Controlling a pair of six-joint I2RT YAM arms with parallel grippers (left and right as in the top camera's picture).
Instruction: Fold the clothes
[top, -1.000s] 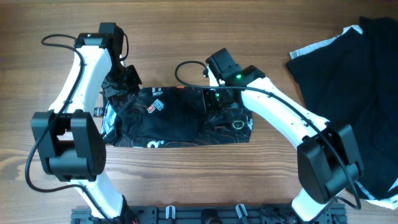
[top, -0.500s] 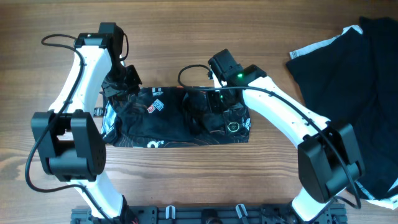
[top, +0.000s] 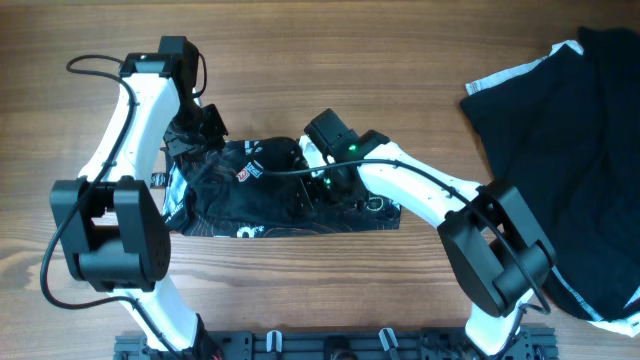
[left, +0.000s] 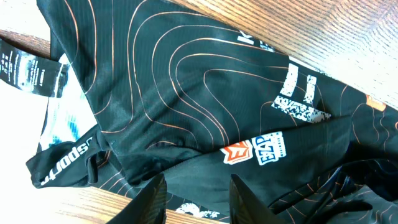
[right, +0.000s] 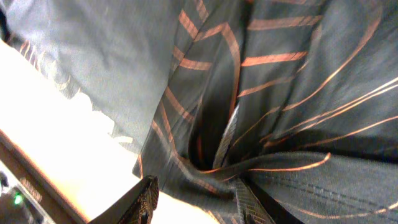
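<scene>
The black short-sleeved jersey with orange-red contour lines lies mid-table on the brown wooden table, long axis left to right, with the right gripper parted over a bunched fold near its middle and the left gripper parted over its left end.

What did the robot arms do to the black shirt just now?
The right tool, opening, moved down and left toward the middle. It left the right part of the cloth nearly in place, and the cloth bunches up there. The left tool stayed at the jersey's upper left corner, and the dark clothes pile on the right did not move.
</scene>
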